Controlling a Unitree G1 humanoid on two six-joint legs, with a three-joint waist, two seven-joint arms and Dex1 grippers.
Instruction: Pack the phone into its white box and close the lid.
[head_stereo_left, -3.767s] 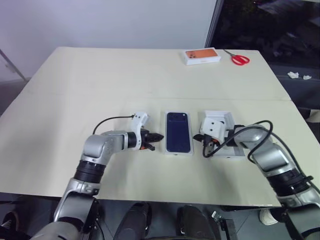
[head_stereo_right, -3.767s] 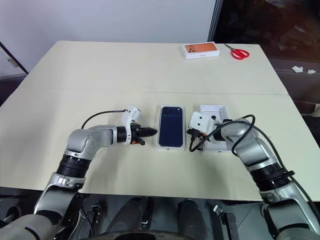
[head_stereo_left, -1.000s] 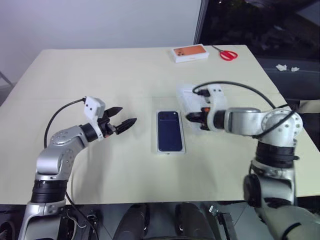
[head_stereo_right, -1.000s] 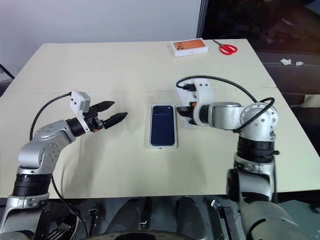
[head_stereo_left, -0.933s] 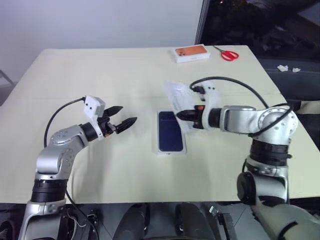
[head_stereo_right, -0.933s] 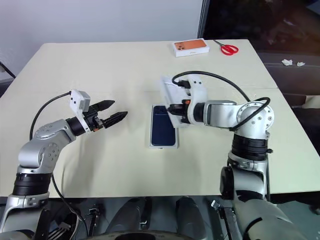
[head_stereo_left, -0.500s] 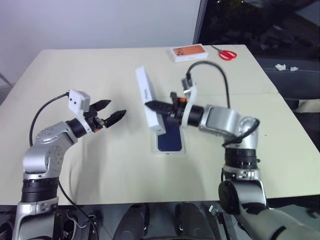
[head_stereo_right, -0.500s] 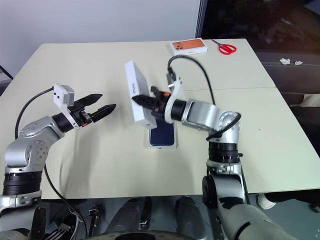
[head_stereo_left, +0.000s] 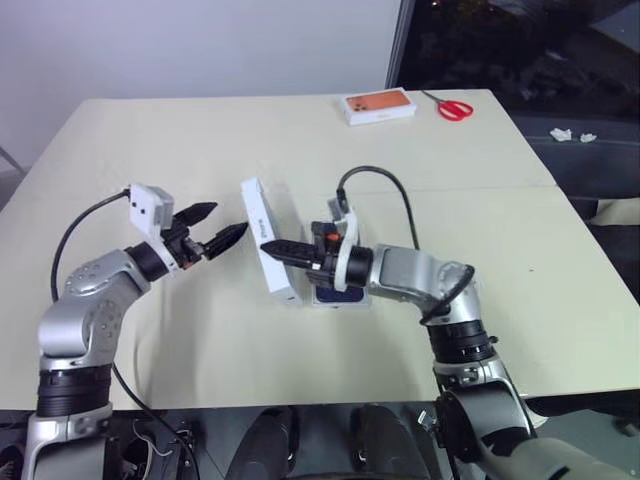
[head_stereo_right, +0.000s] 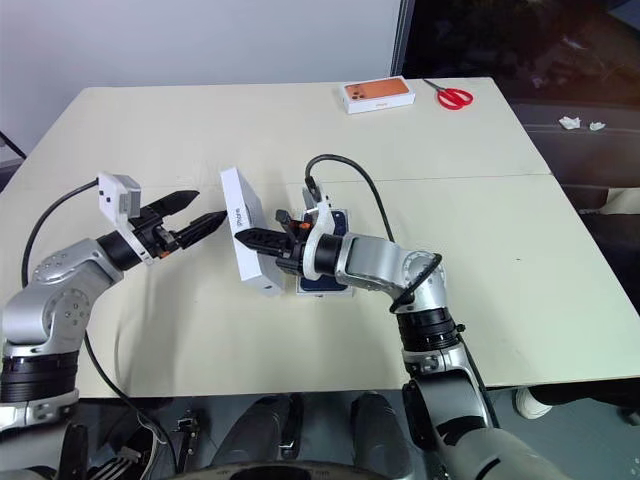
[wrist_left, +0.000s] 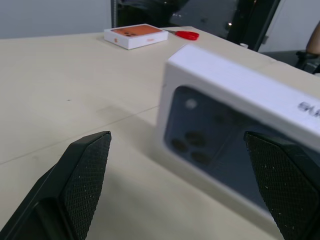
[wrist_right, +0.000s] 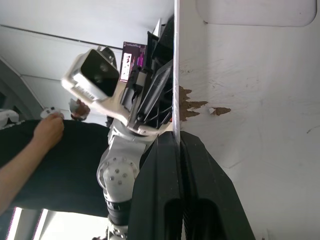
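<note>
White lid (head_stereo_left: 268, 243), pinched in the right claw (head_stereo_left: 275, 246), has swung nearer the spread left claw (head_stereo_left: 218, 227).

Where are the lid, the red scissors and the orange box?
lid (head_stereo_left: 267, 243): left eye view, white side wall.
red scissors (head_stereo_left: 453, 106): left eye view, handles.
orange box (head_stereo_right: 377, 94): right eye view, orange top.

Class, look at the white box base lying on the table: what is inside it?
The phone lies in the white box. The right gripper, shut on the lid, covers its upper part.
</note>
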